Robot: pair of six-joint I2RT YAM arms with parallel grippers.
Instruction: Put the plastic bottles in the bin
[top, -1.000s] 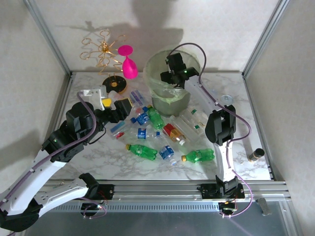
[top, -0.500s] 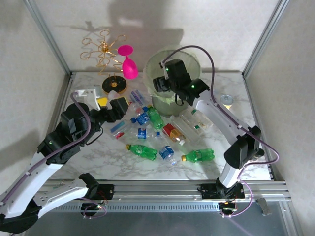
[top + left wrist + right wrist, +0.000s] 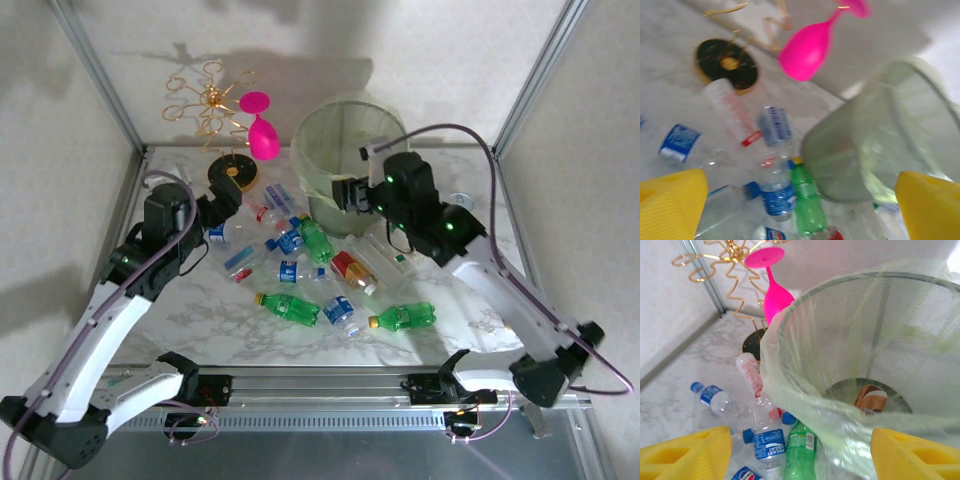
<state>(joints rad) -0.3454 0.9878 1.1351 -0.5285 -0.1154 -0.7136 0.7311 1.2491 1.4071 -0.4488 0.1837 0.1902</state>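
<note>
Jaws of both grippers stand spread wide, with nothing between them. The right gripper (image 3: 800, 457) hangs just before the bin (image 3: 900, 325), looking over its rim. I judge that it is free to go for another bottle. The bin stands upright, beyond the right jaws and far right of the left gripper (image 3: 800, 207). Its pale bag is folded over the rim, which keeps the mouth open. The goblet (image 3: 774, 295) is foot up at a gold rack (image 3: 725, 260), beyond and left of both jaws, apart from the work.

The bottles (image 3: 310, 275) lie on their sides on the table (image 3: 250, 335), scattered below both jaws and easy to reach. A green bottle (image 3: 799, 450) lies right under the right jaws, just beside the bin's foot. One brown-label bottle (image 3: 870, 399) lies on the bin's bottom.

A blue label (image 3: 765, 442) has white letters too blurred to read. A lower label (image 3: 746, 474) shows a round mark that looks like Pepsi. The writing on the red label (image 3: 750, 375) cannot be read.
</note>
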